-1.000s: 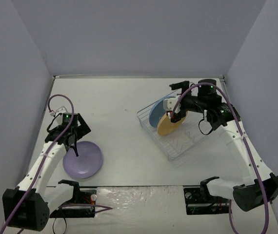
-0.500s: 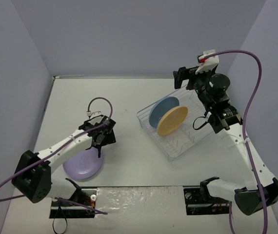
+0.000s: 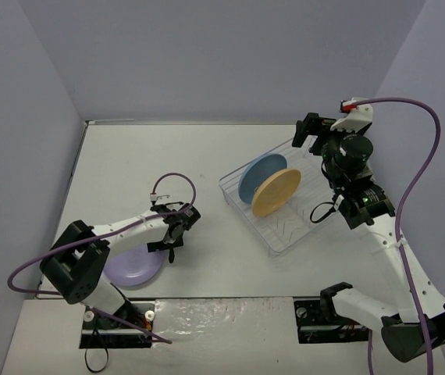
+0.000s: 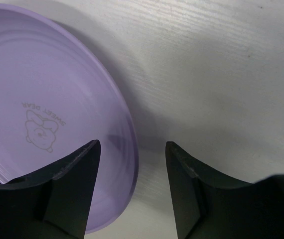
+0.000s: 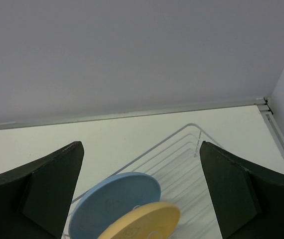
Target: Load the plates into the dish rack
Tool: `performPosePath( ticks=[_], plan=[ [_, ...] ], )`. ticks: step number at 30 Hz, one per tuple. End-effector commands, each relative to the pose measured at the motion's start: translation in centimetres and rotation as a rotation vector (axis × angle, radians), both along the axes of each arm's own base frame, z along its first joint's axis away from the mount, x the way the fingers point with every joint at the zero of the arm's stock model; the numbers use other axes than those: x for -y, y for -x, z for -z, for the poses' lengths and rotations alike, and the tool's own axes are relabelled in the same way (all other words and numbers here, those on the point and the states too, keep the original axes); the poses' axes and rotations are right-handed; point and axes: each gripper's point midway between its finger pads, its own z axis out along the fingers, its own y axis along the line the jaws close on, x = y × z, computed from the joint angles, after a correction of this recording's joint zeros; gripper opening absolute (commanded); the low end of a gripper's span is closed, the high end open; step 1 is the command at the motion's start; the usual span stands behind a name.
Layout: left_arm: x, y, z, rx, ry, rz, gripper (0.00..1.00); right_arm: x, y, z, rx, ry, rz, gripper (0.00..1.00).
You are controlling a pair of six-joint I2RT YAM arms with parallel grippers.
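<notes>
Two of the three plates are already racked: the blue plate and the orange-yellow plate stand on edge, side by side, in the far-left end of the clear dish rack. The step in hand is the pickup of the last one, the light purple plate, which lies flat on the white table, well to the left of the rack and nearer the arm bases. The left gripper is low at the plate edge that faces the rack. In the wrist view its fingers are spread, with the rim running up between them and nothing pinched yet. The next move likely calls for closing on that thin rim, lifting and tipping the plate upright, then carrying it across to a free slot beside the orange-yellow plate. The right gripper is wide open and empty, above the rack's far corner. A second earlier it was down at the orange-yellow plate, and it has since drawn up and away, while the left gripper has crossed over the purple plate to its rack-side rim. The plate itself has not shifted.
</notes>
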Motion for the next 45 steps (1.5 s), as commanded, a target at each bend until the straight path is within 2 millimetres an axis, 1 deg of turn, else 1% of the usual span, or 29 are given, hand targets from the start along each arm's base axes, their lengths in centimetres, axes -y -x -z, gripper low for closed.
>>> performPosePath(
  ticks=[1, 4, 7, 9, 11, 14, 15, 16, 17, 19, 20, 21, 22, 24, 25, 27, 28, 29, 32, 33, 34, 37, 39, 41, 43, 44, 45],
  plan=[
    [0.8, -0.9, -0.1, 0.053, 0.025, -0.01, 0.48, 0.9, 0.2, -2.0, 0.073, -0.042, 0.05, 1.0],
    [0.2, -0.5, 0.5, 0.034, -0.006, -0.03, 0.41, 1.3, 0.3, -2.1, 0.074, -0.042, 0.065, 1.0],
    [0.4, -0.5, 1.1, 0.037, 0.001, -0.02, 0.2, 1.4, 0.4, -2.1, 0.077, -0.043, 0.072, 1.0],
    [0.8, -0.7, 1.0, 0.045, 0.005, -0.001, 0.01, 1.4, 0.5, -2.1, 0.079, -0.042, 0.072, 1.0],
    [1.2, -0.9, 0.6, 0.057, -0.006, 0.031, 0.0, 1.3, 0.6, -2.2, 0.08, -0.041, 0.065, 1.0],
    [2.0, -1.7, -1.3, 0.112, -0.051, 0.095, 0.0, 0.8, 0.6, -2.2, 0.084, -0.034, 0.034, 1.0],
    [1.7, -2.0, -2.1, 0.136, -0.093, 0.111, 0.0, 0.6, 0.6, -2.3, 0.085, -0.035, 0.021, 1.0],
    [2.0, -2.6, -3.8, 0.182, -0.126, 0.133, 0.0, -0.2, 0.6, -2.3, 0.088, -0.033, -0.021, 1.0],
    [2.8, -3.5, -5.7, 0.234, -0.129, 0.145, 0.0, -0.8, 0.6, -2.4, 0.096, -0.034, -0.055, 1.0],
    [3.8, -4.5, -9.0, 0.317, -0.144, 0.164, 0.0, -2.7, 0.5, -2.3, 0.097, -0.023, -0.158, 1.0],
    [4.2, -5.3, -10.9, 0.371, -0.136, 0.165, 0.0, -3.5, 0.3, -2.2, 0.093, -0.017, -0.197, 1.0],
    [4.5, -5.7, -12.1, 0.401, -0.128, 0.175, 0.0, -4.3, 0.4, -2.2, 0.091, -0.013, -0.243, 1.0],
    [4.6, -5.8, -12.4, 0.408, -0.122, 0.176, 0.0, -4.5, 0.2, -1.8, 0.077, -0.01, -0.25, 1.0],
    [6.1, -7.1, -15.9, 0.509, -0.027, 0.186, 0.0, -6.4, 0.4, -1.3, 0.062, -0.004, -0.351, 1.0],
    [6.7, -7.7, -17.4, 0.558, 0.017, 0.187, 0.0, -7.0, 0.5, -1.1, 0.063, 0.016, -0.389, 1.0],
    [7.3, -8.2, -20.0, 0.634, 0.103, 0.159, 0.0, -8.4, 1.2, -1.0, 0.079, 0.053, -0.477, 1.0],
    [7.3, -8.4, -21.1, 0.664, 0.142, 0.129, 0.0, -9.1, 1.7, -1.1, 0.086, 0.056, -0.515, 1.0],
    [6.8, -8.5, -22.7, 0.708, 0.185, 0.087, 0.0, -10.3, 2.6, -1.3, 0.095, 0.058, -0.58, 1.0],
    [6.1, -8.6, -27.3, 0.843, 0.343, -0.046, 0.0, -13.2, 5.1, -1.6, 0.153, 0.073, -0.707, 0.99],
    [6.0, -8.6, -28.5, 0.885, 0.397, -0.083, 0.0, -14.5, 6.1, -1.1, 0.166, 0.086, -0.752, 1.0],
    [5.8, -8.5, -29.4, 0.924, 0.454, -0.121, 0.0, -16.0, 7.1, -0.3, 0.168, 0.097, -0.798, 1.0],
    [5.7, -8.5, -30.7, 1.021, 0.598, -0.202, 0.0, -20.4, 10.1, 2.7, 0.136, 0.149, -0.911, 1.0],
    [5.7, -8.6, -32.2, 1.081, 0.69, -0.236, 0.0, -22.0, 10.8, 5.3, 0.105, 0.198, -0.926, 1.0],
    [5.5, -8.2, -33.3, 1.092, 0.741, -0.243, 0.0, -23.6, 11.2, 6.9, 0.117, 0.228, -0.945, 1.0],
    [5.7, -7.8, -34.1, 1.088, 0.797, -0.238, 0.0, -25.4, 11.6, 8.9, 0.124, 0.252, -0.971, 1.0],
    [5.7, -7.7, -34.4, 1.093, 0.826, -0.247, 0.0, -26.4, 12.2, 9.0, 0.165, 0.273, -0.988, 1.0],
    [6.1, -7.6, -34.6, 1.084, 0.852, -0.237, 0.0, -27.2, 12.4, 10.5, 0.161, 0.307, -1.003, 1.0]
  ],
)
